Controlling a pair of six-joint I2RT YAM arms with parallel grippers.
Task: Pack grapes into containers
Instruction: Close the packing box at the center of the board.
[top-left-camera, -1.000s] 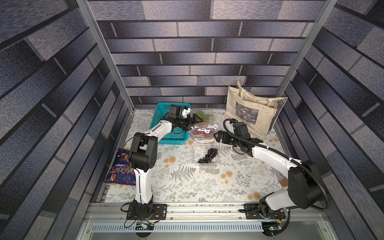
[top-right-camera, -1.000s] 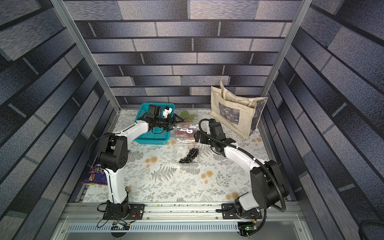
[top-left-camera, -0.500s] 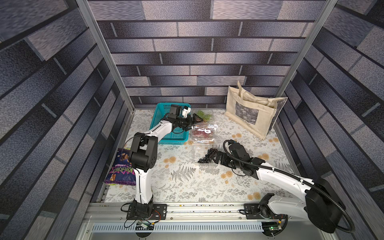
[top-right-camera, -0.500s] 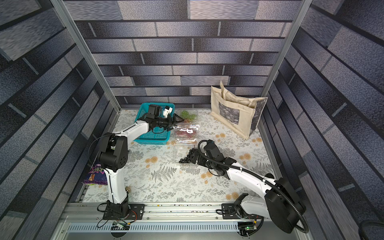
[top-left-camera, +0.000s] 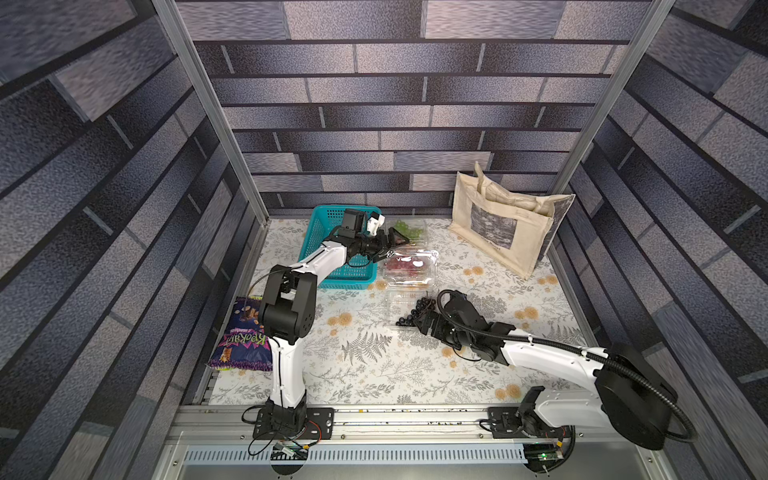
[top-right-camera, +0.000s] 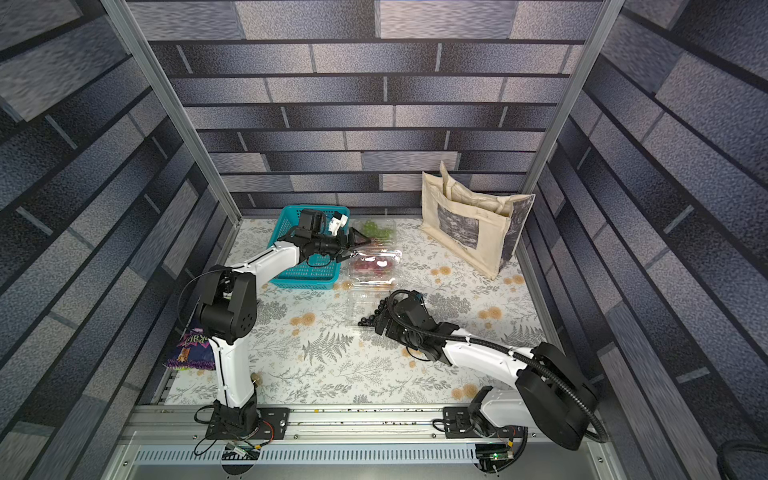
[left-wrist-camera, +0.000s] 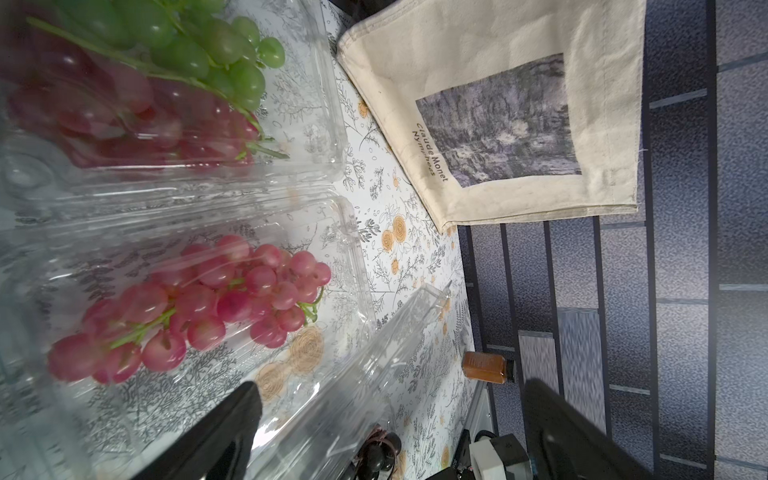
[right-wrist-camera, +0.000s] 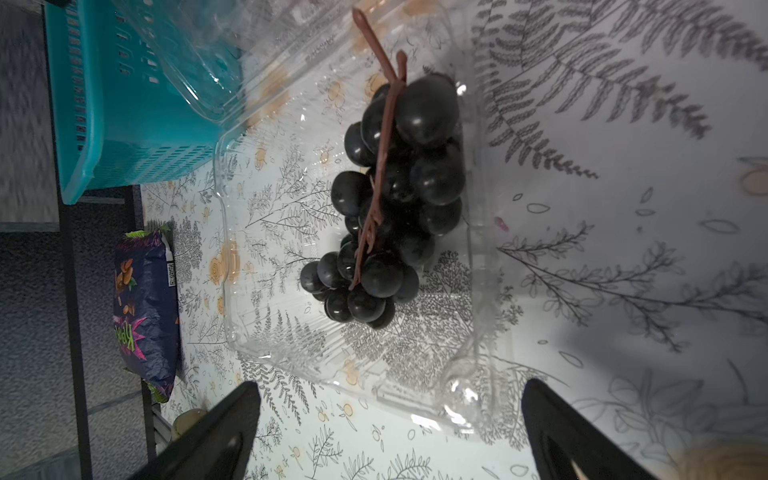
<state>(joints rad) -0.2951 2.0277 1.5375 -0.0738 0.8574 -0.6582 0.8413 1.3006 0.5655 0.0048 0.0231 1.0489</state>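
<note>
Grapes (right-wrist-camera: 432, 178), black, brown stem (right-wrist-camera: 384, 137) (right wrist only)

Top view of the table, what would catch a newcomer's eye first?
The black grapes mid-table, lying in an open clear container with the open right gripper right beside them. Behind them, red grapes glow inside another clear box next to the teal basket, and a beige tote bag stands at the back right.

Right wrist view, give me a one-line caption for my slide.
Open right gripper poised before a black grape bunch lying in an open clear container, teal basket beyond.
</note>
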